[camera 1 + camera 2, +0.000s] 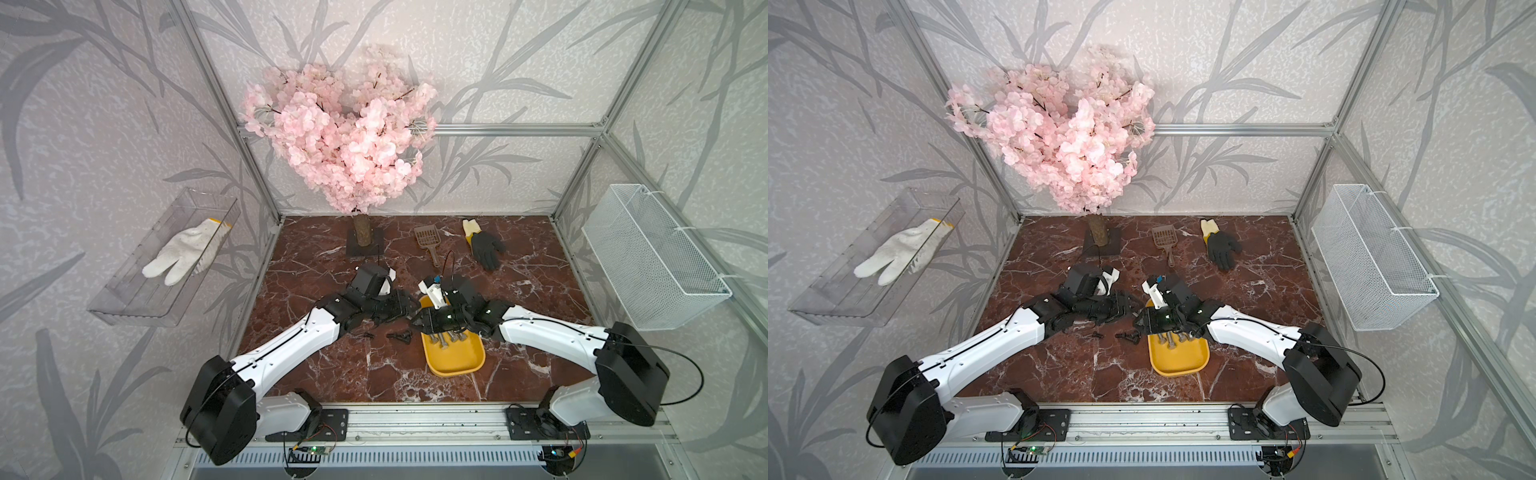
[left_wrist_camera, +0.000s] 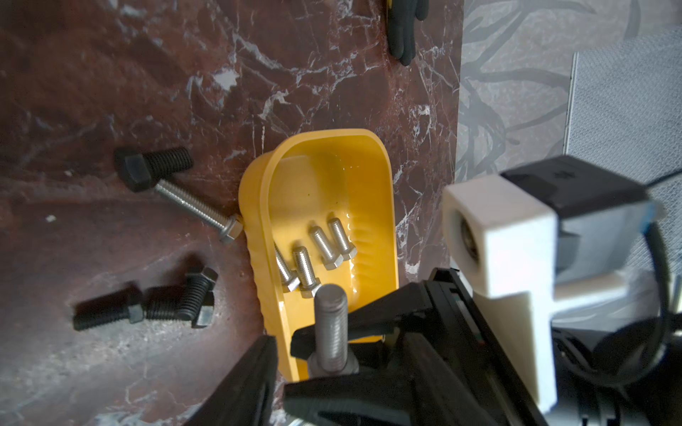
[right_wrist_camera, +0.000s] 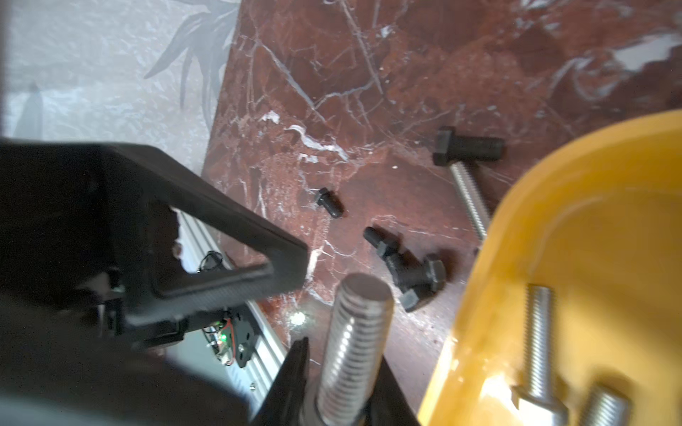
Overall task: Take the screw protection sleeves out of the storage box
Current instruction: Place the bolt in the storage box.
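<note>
**Sleeves out, bolts left behind.** Several screw protection sleeves [image 2: 155, 166] lie on the marble table [image 2: 110, 92] beside the storage box [image 2: 383, 177], off its long side toward the left arm. One sits at the tip of a stray bolt [image 2: 192, 206] whose head touches the box's rim. Three more cluster near the same side, and another lies well apart. Inside the box only bare silver bolts [image 2: 324, 247] show. Over the box's end farther from the arm bases, the right gripper [image 3: 347, 363] pinches an upright bolt [image 3: 360, 317], uncovered, by its head. The left gripper [image 1: 409, 311] is parted beside it, holding nothing. The job looks nearly finished, though the box floor beneath the grippers is hidden.
</note>
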You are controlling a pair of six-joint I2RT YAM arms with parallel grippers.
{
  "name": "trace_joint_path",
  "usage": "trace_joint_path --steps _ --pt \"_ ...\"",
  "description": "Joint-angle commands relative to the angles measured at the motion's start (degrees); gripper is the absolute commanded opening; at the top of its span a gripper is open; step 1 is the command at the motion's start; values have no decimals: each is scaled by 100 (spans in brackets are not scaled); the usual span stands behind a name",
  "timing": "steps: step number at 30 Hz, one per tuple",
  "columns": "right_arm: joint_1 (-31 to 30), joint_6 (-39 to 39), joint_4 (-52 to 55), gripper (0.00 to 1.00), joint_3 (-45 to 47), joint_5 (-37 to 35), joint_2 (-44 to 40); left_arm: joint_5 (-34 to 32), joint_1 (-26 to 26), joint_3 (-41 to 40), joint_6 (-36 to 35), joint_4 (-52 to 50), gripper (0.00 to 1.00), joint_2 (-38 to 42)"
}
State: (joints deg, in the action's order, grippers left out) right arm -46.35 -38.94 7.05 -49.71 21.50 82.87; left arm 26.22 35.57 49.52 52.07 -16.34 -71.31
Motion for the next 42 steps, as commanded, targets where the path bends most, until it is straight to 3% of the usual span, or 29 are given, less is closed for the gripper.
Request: trace_joint_path --steps 1,13,22,25,34,42 --pt "29 366 1054 0 -30 -961 -394 -388 -63 134 -228 -378 66 181" --pt "49 1229 1980 0 -846 -2425 838 -1502 -142 482 -759 -1734 67 68" --pt "97 1426 1743 2 -1074 -2310 1451 -1755 -152 278 -879 -1904 67 -67" --pt "92 1441 1714 9 -1074 -2286 1699 -1718 -153 284 -853 -1961 67 -201" --pt "98 1435 1758 46 -933 -2233 1513 -1650 -156 189 -653 -1653 67 -524" --pt "91 1473 2072 50 -841 -2242 382 -1846 -265 -66 -509 -1759 67 -212"
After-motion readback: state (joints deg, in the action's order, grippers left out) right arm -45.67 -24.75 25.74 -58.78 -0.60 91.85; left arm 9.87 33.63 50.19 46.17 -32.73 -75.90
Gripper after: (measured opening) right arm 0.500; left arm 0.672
